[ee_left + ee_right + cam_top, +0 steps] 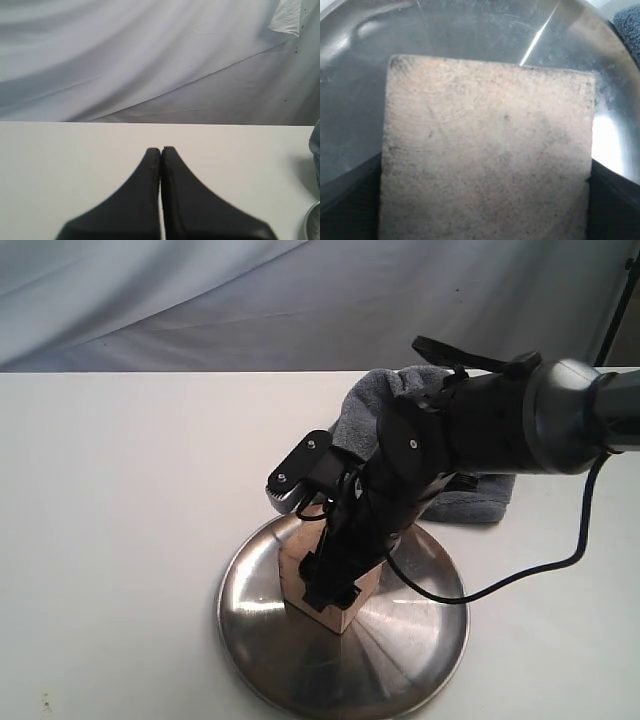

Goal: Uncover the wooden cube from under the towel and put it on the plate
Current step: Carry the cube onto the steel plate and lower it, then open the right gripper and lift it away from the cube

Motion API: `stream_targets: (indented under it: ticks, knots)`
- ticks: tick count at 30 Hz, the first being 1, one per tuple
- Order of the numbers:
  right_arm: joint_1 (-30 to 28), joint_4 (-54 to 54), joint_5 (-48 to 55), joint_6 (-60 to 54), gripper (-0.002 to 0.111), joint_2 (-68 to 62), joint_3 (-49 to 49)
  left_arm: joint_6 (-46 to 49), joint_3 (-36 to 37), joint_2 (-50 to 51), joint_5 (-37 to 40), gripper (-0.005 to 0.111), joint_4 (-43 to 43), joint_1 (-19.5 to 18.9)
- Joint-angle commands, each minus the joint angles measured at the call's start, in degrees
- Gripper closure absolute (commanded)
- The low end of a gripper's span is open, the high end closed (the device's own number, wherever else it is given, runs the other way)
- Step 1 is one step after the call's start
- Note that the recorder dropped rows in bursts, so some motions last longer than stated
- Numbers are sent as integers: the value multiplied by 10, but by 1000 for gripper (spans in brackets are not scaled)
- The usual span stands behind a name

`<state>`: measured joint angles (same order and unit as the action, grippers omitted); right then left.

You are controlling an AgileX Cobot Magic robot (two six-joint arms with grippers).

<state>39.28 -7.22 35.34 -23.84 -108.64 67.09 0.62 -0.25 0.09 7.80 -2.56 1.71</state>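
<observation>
The right gripper [333, 592] clamps the wooden cube [343, 618] near the centre of the plate [243, 615], the towel [362, 418] lying at one o'clock, while the left gripper [160, 151] sits pinched together, empty.

Right hand [335, 592] angled downward, clamped on the wooden cube [485, 150]; left hand [161, 152] level, fingers [135, 210] together.

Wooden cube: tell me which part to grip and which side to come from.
Grip two opposite flat side faces of the wooden cube, coming straight down from above. Its faces are flat and parallel, its top is open, and the shallow rim of the plate may hamper a low sideways approach. The right gripper holds it just this way, one finger on each side.
</observation>
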Motion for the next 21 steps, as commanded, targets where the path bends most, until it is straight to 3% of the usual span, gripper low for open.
stream_targets:
  ticks: [1,6,21]
  knots:
    - [1,-8,1,14,24,7,-4,-2,3,-1,0,105,0,-1]
    - [1,-8,-5,18,12,38,-4,-2,3,-1,0,105,0,-1]
    - [1,-8,-46,41,12,79,-4,-1,3,-1,0,105,0,-1]
